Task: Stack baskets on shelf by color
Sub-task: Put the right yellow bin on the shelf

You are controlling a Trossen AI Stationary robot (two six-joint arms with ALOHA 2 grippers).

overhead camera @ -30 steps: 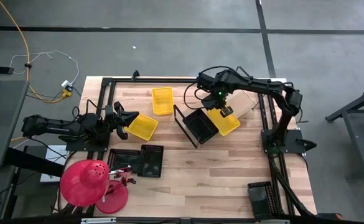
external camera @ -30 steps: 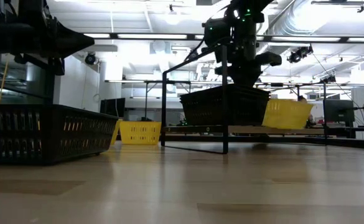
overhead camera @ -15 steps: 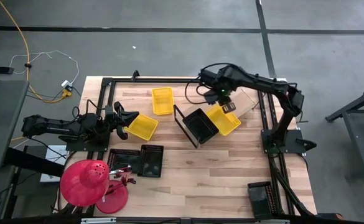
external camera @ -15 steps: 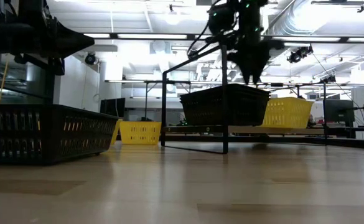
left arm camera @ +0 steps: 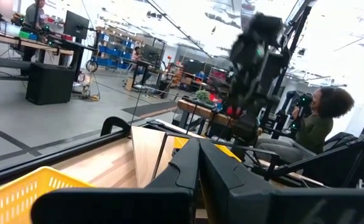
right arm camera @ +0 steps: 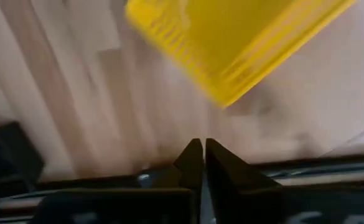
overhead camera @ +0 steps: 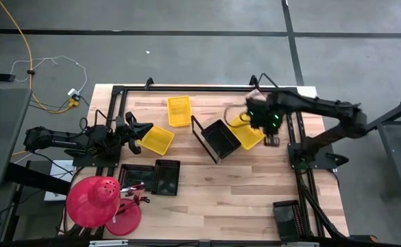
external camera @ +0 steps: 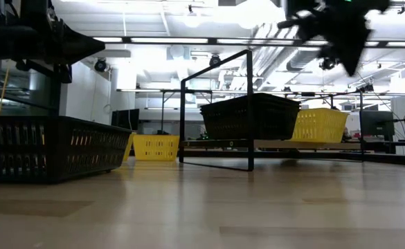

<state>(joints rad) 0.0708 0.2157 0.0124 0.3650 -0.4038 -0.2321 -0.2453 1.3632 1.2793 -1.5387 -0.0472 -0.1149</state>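
Right end effector closed, empty, raised near the worktop's right edge. Black basket and yellow basket sit on the shelf. Left end effector closed, empty, at the left edge.

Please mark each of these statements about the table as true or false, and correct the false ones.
1. A black basket sits on the shelf. True.
2. The right gripper holds a yellow basket. False: its fingers are shut on nothing, above the table's right edge, beside the yellow basket on the shelf.
3. The left gripper is shut. True; it waits at the table's left side, next to a yellow basket.
4. All yellow baskets are on the shelf. False: that one and another yellow basket lie on the table.
5. The red dome sits on the shelf. False: it is at the table's front left corner.
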